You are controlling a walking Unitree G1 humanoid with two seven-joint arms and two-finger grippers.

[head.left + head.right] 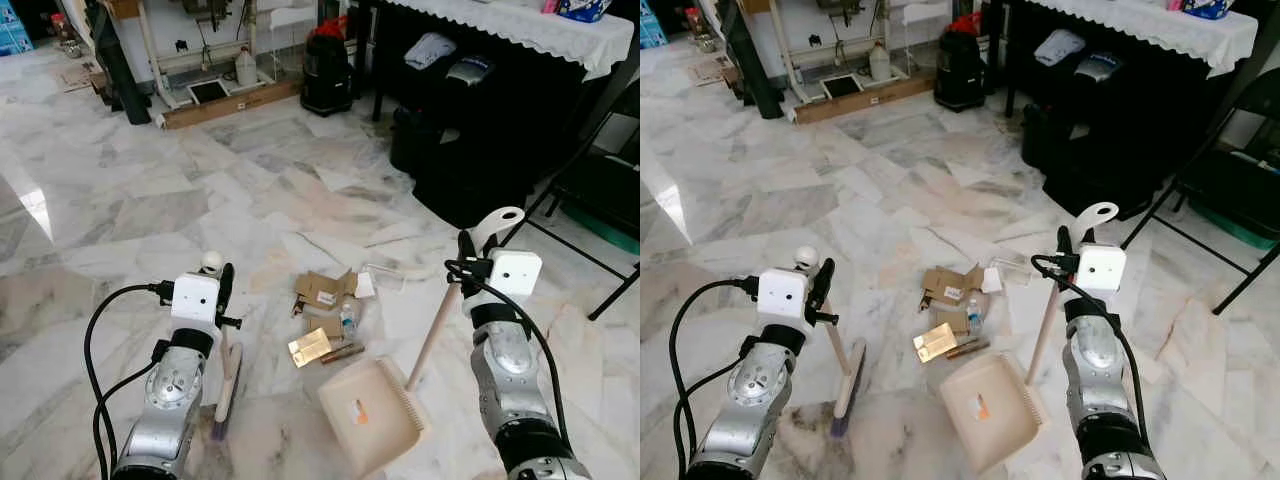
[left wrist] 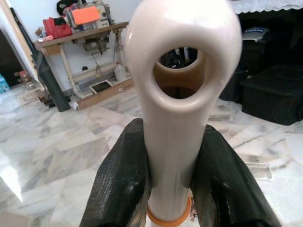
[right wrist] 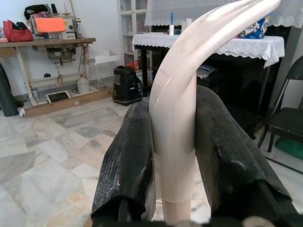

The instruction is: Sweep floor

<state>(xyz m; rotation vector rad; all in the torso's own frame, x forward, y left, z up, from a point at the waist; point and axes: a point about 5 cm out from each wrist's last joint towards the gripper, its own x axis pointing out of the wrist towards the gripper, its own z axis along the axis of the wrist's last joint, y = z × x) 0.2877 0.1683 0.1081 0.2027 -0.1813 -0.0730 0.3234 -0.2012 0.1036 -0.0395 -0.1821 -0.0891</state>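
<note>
My left gripper [image 1: 224,290] is shut on the cream broom handle [image 2: 182,118], its black fingers [image 2: 118,189] pressed on both sides. The broom head [image 1: 222,405] rests on the marble floor beside my left arm. My right gripper [image 1: 468,256] is shut on the dustpan's long handle [image 3: 175,118]. The cream dustpan [image 1: 375,412] lies flat on the floor between my arms. Just beyond its mouth lies a litter pile [image 1: 325,310]: cardboard scraps, a small bottle and a gold foil piece.
A clear plastic piece [image 1: 385,275] lies right of the pile. A black vacuum [image 1: 326,72] and a wood plank [image 1: 230,105] stand at the back. Black bags [image 1: 470,150] sit under a lace-covered table [image 1: 520,25], and a folding chair frame [image 1: 600,190] is at right.
</note>
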